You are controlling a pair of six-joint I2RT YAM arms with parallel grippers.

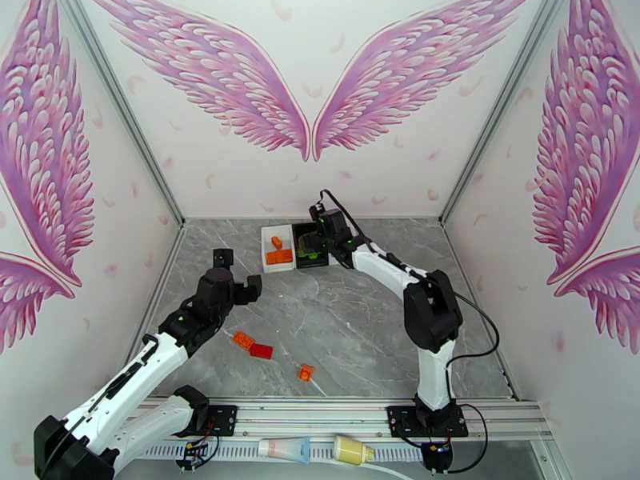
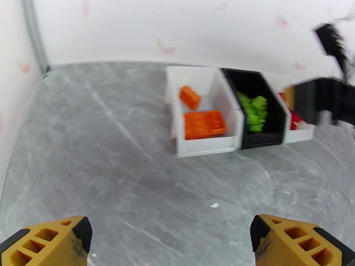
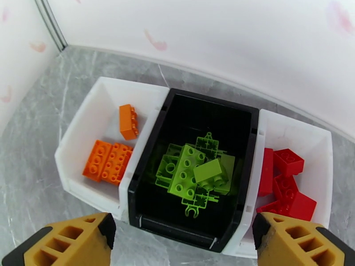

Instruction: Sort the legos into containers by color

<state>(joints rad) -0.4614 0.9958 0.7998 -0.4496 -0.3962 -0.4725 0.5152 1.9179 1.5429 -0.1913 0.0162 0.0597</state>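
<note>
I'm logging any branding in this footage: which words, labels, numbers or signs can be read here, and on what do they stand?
No text can be read anywhere.
Tube lying in front of the arm bases: any print is too small to read.
Pale yellow bottle beside it: nothing legible.
Containers and legos: no label or lettering shows.
Wing mural on the walls: a picture, no words.

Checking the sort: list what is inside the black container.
The black container holds only bright green legos, heaped in its middle. The upper bricks cover parts of the lower ones, so an exact count cannot be given.
</note>
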